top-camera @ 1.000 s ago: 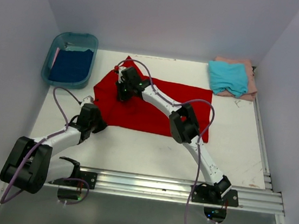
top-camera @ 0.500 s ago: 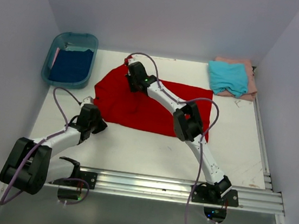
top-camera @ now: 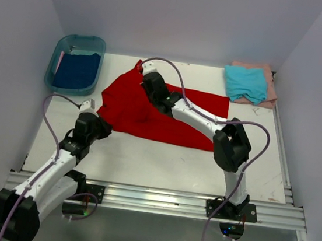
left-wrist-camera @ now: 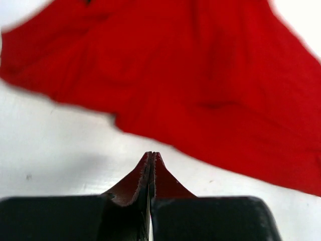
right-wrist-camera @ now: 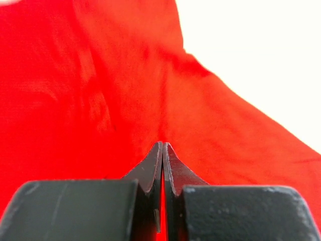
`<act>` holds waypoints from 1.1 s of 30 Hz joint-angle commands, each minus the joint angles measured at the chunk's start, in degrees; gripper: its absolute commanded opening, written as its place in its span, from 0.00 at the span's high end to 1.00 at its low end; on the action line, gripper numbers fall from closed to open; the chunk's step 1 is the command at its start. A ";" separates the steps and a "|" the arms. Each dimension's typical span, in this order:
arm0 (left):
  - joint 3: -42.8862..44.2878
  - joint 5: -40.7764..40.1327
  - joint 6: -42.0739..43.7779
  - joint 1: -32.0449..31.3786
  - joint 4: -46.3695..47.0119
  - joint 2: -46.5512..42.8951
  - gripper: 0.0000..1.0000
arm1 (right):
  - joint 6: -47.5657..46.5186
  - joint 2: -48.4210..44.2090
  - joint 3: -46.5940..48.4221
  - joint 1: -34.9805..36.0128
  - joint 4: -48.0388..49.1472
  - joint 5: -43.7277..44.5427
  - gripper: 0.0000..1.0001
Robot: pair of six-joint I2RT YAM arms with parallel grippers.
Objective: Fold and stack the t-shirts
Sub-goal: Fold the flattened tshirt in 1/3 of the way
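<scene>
A red t-shirt (top-camera: 127,107) lies opened out and unfolded in the middle of the table (top-camera: 162,159), its far-left corner drawn up to a point. The right gripper (right-wrist-camera: 162,146), jaws pressed together, hovers empty above the shirt, short of that point. The left gripper (left-wrist-camera: 151,156), also closed and apparently empty, hovers over bare table just short of the shirt's near-left edge. A teal t-shirt (top-camera: 245,84) rests folded on a pink t-shirt (top-camera: 255,67) at the far-right corner. A dark blue t-shirt (top-camera: 76,70) waits in a tub (top-camera: 83,38) at far left. The step in hand looks like spreading the red shirt flat for its first fold. Next, the left gripper would likely need to open and take the near corner.
</scene>
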 commanded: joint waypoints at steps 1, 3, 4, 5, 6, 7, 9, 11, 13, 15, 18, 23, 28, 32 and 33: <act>3.36 0.42 6.83 -0.32 5.15 -5.56 1.00 | -2.56 -8.44 -4.78 0.61 5.62 8.01 1.00; 5.91 0.96 8.69 -0.23 7.27 -4.17 1.00 | 0.50 -11.34 -7.34 0.70 4.12 8.72 1.00; 7.05 0.96 9.83 -0.23 7.38 -1.12 1.00 | 1.65 -12.31 -10.05 0.70 2.63 8.11 1.00; 9.23 1.05 10.37 -0.23 7.38 0.83 1.00 | 4.45 -14.93 -11.56 0.61 1.92 7.32 1.00; 10.30 1.48 10.98 -0.32 7.38 3.11 1.00 | 5.69 -16.35 -15.05 0.70 1.48 5.66 1.00; 11.44 2.18 11.07 -0.24 6.95 7.92 1.00 | 7.62 -17.84 -17.00 0.79 1.48 5.21 1.00; 15.57 2.98 11.07 -0.15 6.42 12.86 1.00 | 9.48 -22.83 -21.13 0.79 1.91 5.38 1.00; 17.77 6.14 11.78 -0.15 6.42 18.93 1.00 | 10.97 -25.58 -25.45 0.87 0.61 5.20 1.00; 19.01 7.20 11.78 -0.15 6.42 23.16 1.00 | 13.60 -28.57 -28.53 0.96 -2.99 7.64 1.00; 19.19 7.64 11.87 -0.23 7.29 24.48 1.00 | 15.10 -30.59 -30.55 0.96 -5.37 8.71 1.00; 19.45 5.89 11.69 -0.06 7.82 26.59 1.00 | 18.62 -34.28 -35.81 0.96 -8.97 9.86 1.00; 21.82 2.03 11.25 -0.06 3.43 30.90 1.00 | 23.46 -37.45 -40.83 0.87 -9.95 8.72 1.00; 21.47 -1.31 11.25 -0.06 2.81 32.48 1.00 | 26.00 -36.32 -43.04 0.79 -11.09 12.05 1.00; 21.30 -3.78 11.25 -0.06 3.16 34.33 1.00 | 29.17 -31.66 -41.46 -0.44 -15.04 15.74 1.00; 21.38 -4.05 11.25 -0.06 3.16 35.11 1.00 | 29.70 -29.74 -40.93 -0.79 -16.09 16.18 1.00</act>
